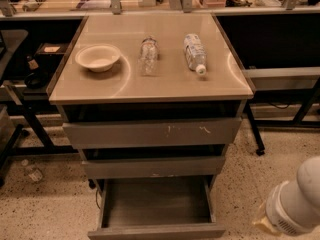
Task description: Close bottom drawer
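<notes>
The bottom drawer (157, 231) of the grey cabinet is pulled far out. Its low plain front is near the bottom edge of the view and its shallow grey box (157, 201) is empty. The mid-width drawer (152, 167) above it and the widest drawer (150, 132), which has white scratches, each stick out a little. My gripper is in view. Its pale finger tips and a white rounded part of my arm (295, 201) show at the lower right, to the right of the bottom drawer and apart from it.
A white bowl (98, 58) and two plastic bottles (148, 55) (195, 53) lie on the cabinet top (150, 86). Dark table frames and legs (30, 124) stand to the left, and more (255, 134) to the right. A small bottle (32, 172) lies on the speckled floor at the left.
</notes>
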{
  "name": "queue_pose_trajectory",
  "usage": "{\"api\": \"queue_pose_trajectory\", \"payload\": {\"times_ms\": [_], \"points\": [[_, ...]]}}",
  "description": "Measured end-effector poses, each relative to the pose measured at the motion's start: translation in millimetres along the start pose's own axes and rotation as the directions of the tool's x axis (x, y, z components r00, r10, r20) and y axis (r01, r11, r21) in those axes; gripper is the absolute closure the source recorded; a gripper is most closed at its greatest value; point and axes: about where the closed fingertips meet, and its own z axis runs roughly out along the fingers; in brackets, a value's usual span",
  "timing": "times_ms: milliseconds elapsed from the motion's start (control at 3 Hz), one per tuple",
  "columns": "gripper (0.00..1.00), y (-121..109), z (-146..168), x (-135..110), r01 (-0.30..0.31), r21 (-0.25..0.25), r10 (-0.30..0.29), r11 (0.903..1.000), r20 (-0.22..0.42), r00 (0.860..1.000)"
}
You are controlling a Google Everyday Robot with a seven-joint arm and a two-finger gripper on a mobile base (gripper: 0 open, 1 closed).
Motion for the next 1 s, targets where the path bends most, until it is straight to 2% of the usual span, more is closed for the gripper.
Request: {"api": "queue_pose_trajectory", "payload": {"times_ms": [333,667,1000], "points": [[1.0,24.7,67.3,19.2,-0.089,-0.036,0.09,0.9954,0.027,0.996],[1.0,31.0,119.8,23.7,-0.139,-0.041,0.141,0.9894,0.06,0.988],[1.0,25.1,122.3,18.2,-0.147,-0.021,0.148,0.9889,0.087,0.985]]}}
